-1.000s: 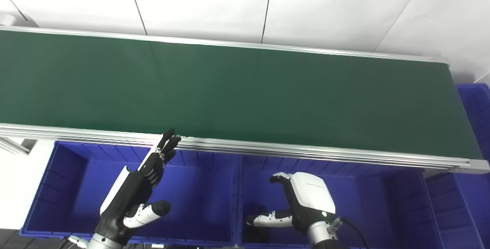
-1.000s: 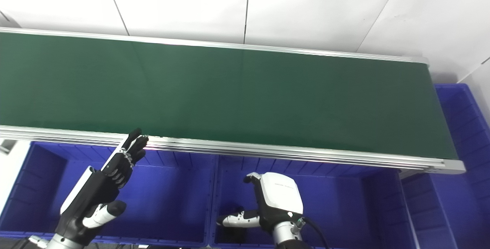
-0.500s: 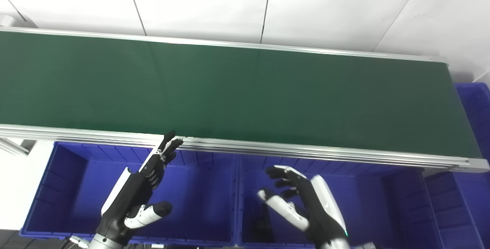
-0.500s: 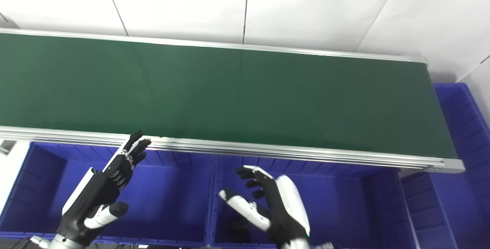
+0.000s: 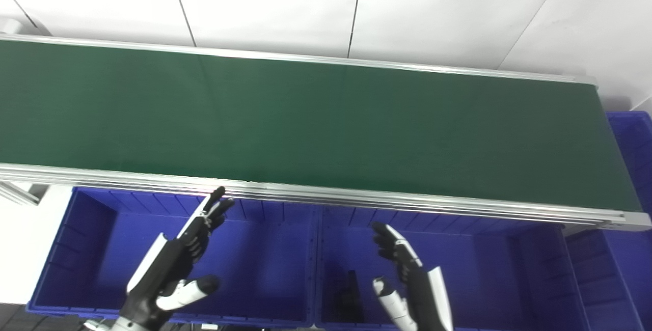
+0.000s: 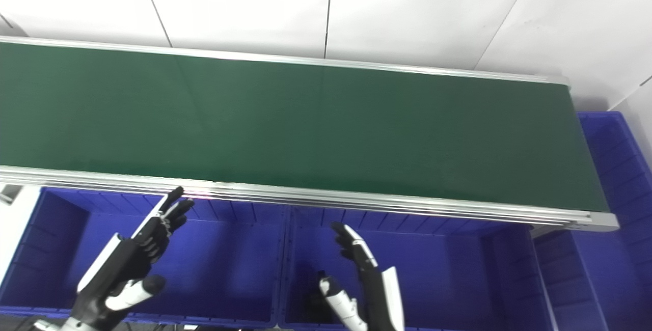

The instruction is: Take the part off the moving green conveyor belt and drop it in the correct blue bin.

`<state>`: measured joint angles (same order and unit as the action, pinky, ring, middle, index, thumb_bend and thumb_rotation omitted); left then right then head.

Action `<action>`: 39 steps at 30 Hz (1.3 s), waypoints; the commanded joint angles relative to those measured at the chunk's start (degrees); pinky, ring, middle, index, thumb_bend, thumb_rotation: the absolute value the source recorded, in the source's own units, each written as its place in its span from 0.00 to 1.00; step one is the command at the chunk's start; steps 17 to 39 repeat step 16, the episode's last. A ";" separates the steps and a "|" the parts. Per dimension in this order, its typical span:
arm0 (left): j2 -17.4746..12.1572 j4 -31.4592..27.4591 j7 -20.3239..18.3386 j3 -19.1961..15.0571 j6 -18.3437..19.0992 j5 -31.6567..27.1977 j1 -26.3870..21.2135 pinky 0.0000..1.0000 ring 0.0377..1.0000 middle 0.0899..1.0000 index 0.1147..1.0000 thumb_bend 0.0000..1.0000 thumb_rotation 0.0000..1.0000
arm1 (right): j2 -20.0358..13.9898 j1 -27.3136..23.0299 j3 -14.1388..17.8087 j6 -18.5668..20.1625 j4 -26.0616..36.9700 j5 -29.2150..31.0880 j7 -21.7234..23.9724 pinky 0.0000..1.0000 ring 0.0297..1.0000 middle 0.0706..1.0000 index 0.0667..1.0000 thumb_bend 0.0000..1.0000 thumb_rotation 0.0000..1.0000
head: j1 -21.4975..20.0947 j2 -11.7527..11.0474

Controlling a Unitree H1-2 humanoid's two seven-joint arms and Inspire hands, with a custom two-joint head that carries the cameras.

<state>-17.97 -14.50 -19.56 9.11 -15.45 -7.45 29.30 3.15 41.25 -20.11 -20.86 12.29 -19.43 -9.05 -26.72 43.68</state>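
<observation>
The green conveyor belt runs across the view with no part on it. A dark part lies on the floor of the middle blue bin, just left of my right hand. My right hand is open and empty over that bin, fingers pointing up. My left hand is open and empty over the left blue bin, fingertips just below the belt's near rail.
The belt's aluminium near rail overhangs the back of the bins. A third blue bin stands at the belt's right end. White wall panels lie behind the belt.
My right hand turned from palm-down to fingers up, opened, and sank toward the bottom edge; the dark part now shows alone in the middle bin. My left hand dropped slightly.
</observation>
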 commanded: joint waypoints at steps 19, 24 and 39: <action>2.58 -1.81 -0.44 1.66 -1.88 1.62 1.16 1.00 1.00 0.96 1.00 0.81 0.71 | 0.61 -1.54 -3.48 -4.46 -1.37 1.88 0.76 0.85 0.88 0.90 0.88 0.90 1.00 | 6.55 -1.17; 2.58 -1.81 -0.44 1.66 -1.88 1.62 1.16 1.00 1.00 0.96 1.00 0.81 0.71 | 0.61 -1.54 -3.48 -4.46 -1.37 1.88 0.76 0.85 0.88 0.90 0.88 0.90 1.00 | 6.55 -1.17; 2.58 -1.81 -0.44 1.66 -1.88 1.62 1.16 1.00 1.00 0.96 1.00 0.81 0.71 | 0.61 -1.54 -3.48 -4.46 -1.37 1.88 0.76 0.85 0.88 0.90 0.88 0.90 1.00 | 6.55 -1.17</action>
